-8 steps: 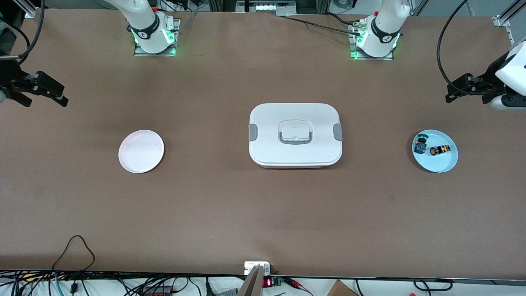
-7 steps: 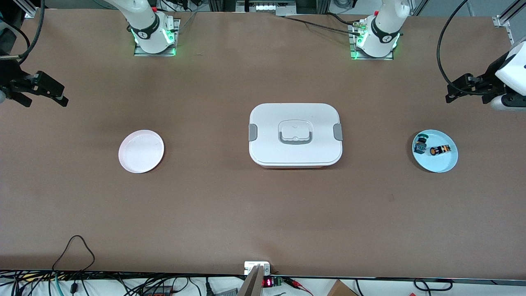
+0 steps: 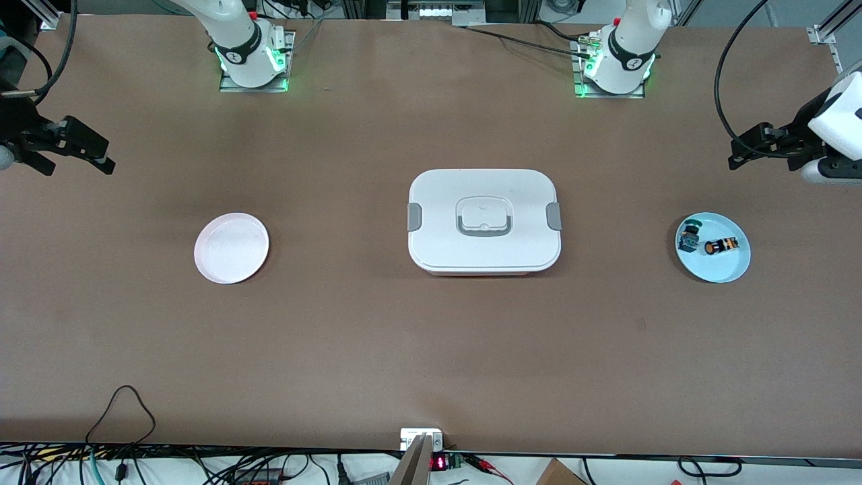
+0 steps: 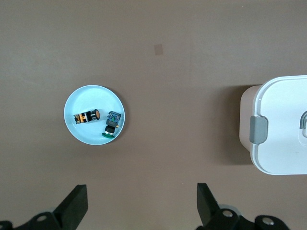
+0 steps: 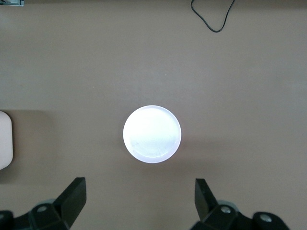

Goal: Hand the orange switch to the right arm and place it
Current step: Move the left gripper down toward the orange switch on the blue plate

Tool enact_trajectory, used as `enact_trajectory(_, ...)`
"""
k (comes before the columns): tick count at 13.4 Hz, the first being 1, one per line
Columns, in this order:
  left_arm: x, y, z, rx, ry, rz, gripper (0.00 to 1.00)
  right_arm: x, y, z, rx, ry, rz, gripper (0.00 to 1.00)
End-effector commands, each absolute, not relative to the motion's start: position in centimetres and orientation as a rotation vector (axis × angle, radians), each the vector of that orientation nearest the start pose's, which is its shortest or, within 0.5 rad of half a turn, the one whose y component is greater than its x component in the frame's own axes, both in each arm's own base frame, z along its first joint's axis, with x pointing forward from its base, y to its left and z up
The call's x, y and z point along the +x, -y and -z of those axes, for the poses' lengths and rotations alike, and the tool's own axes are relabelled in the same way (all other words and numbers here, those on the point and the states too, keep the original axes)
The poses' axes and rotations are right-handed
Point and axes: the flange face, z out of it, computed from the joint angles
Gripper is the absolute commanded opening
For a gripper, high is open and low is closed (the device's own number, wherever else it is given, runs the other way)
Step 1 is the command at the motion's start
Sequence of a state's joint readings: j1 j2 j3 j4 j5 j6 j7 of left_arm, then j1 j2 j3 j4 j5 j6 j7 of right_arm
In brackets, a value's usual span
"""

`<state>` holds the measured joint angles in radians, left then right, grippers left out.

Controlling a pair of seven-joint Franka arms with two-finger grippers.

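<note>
The tiny black orange switch (image 3: 716, 246) with its round orange cap lies on the round light blue plate (image 3: 724, 269), beside a small blue-and-green part (image 3: 689, 235). The left gripper (image 4: 139, 203) hangs over the table with its fingers wide apart, holding nothing. The right gripper (image 5: 139, 201) waits over the round white plate (image 5: 152, 133), wide open and holding nothing too.

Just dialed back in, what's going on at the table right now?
Nothing is held yet. The orange switch lies on the light blue plate beside a blue-and-green component. The left gripper hangs open toward that end of the table. The right gripper waits open; the white plate holds nothing. A closed white box sits between the plates.
</note>
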<state>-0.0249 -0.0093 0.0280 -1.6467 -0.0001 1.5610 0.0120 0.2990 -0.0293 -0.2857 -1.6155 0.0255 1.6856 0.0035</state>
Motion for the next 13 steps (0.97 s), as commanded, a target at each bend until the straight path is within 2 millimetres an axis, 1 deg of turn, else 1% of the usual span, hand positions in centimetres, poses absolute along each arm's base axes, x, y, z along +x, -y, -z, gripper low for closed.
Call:
enact_trajectory(1, 56.4, 0.6, -56.4, -3.126, -0.048, -0.223, 1.0, 55.6, -0.9, -63.4, -3.097, 0.015, 0.171, 1.0)
enact_trajectory(2, 56.3, 0.7, -56.2, -3.123, -0.055, -0.252, 1.0, 55.6, -1.1, -63.4, -3.096, 0.02, 0.173, 1.0)
enact_trajectory(3, 56.3, 2.3, -55.4, -3.107, -0.096, -0.293, 1.0, 55.6, -1.4, -63.4, -3.097, 0.03, 0.175, 1.0)
enact_trajectory(4, 56.4, 3.0, -55.0, -3.104, -0.115, -0.305, 1.0, 55.6, -1.4, -63.4, -3.096, 0.03, 0.175, 1.0)
enact_trajectory(7, 56.8, 3.0, -53.2, -3.1, -0.12, -0.355, 1.0, 55.6, -1.4, -63.4, -3.096, 0.027, 0.175, 1.0)
enact_trajectory(8, 56.9, 3.0, -52.2, -3.096, -0.123, -0.386, 1.0, 55.6, -1.4, -63.4, -3.096, 0.027, 0.175, 1.0)
enact_trajectory(10, 56.9, 3.0, -51.2, -3.107, -0.122, -0.412, 1.0, 55.6, -1.4, -63.4, -3.095, 0.027, 0.175, 1.0)
enact_trajectory(12, 56.9, 3.1, -51.2, -3.107, -0.122, -0.41, 1.0, 55.6, -1.5, -63.4, -3.095, 0.029, 0.175, 1.0)
enact_trajectory(13, 57.1, 2.8, -51.0, -3.104, -0.118, -0.405, 1.0, 55.6, -1.5, -63.4, -3.095, 0.029, 0.175, 1.0)
